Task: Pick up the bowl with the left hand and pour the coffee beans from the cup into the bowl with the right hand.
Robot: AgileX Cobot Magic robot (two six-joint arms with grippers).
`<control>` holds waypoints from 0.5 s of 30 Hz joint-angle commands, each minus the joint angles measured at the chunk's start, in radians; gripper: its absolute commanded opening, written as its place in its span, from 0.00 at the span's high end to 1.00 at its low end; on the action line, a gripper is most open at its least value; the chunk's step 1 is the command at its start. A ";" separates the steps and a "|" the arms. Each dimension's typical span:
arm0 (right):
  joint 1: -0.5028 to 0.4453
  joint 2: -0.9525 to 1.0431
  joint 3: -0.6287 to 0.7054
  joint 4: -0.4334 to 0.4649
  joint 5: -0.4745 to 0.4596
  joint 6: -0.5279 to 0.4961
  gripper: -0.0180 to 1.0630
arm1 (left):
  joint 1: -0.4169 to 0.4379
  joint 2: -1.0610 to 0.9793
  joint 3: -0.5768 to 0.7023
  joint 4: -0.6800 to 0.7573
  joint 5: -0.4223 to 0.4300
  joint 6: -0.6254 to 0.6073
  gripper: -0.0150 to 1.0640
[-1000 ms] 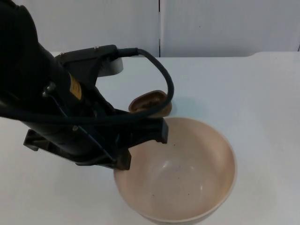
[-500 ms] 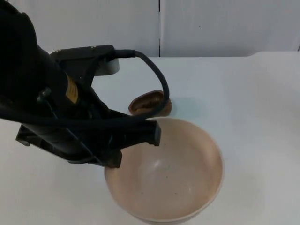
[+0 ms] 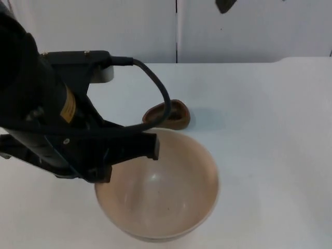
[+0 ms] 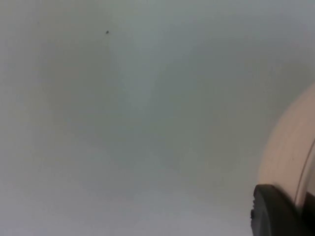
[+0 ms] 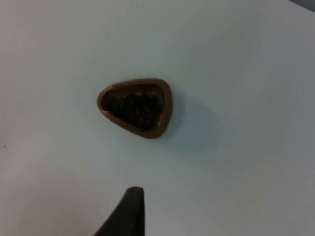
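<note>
White table (image 3: 270,129) runs bare from the near edge to the grey wall (image 3: 249,31) at the far side, with plenty of room to work.

Nearest is the bowl (image 3: 166,202), pale tan and round, which my left gripper (image 3: 129,161) has by its left rim. My fingers are closed on the rim, one inside the wall and one outside; in the left wrist view a fingertip (image 4: 275,211) sits against the bowl's outer wall. I judge the bowl stiff, smooth and a little slippery, likely ceramic or hard plastic, so a rim pinch can tilt under its weight; I must keep it level.

Just beyond it stands the cup (image 3: 167,115), small, brown, with a rounded three-cornered rim, upright on the table and apart from the bowl. In the right wrist view it is full of dark beans (image 5: 137,107). It looks light and rigid; I would take it across its sides.

My right gripper (image 3: 225,5) hangs far above the table; its fingers stand open.
</note>
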 commanded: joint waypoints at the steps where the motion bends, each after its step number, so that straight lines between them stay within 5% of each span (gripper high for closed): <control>1: 0.017 0.044 -0.044 -0.008 0.009 0.028 0.01 | -0.012 0.000 -0.004 -0.004 -0.007 -0.012 0.99; 15: 0.045 0.357 -0.272 -0.008 -0.031 0.106 0.02 | -0.071 0.057 -0.004 0.011 -0.041 -0.007 0.99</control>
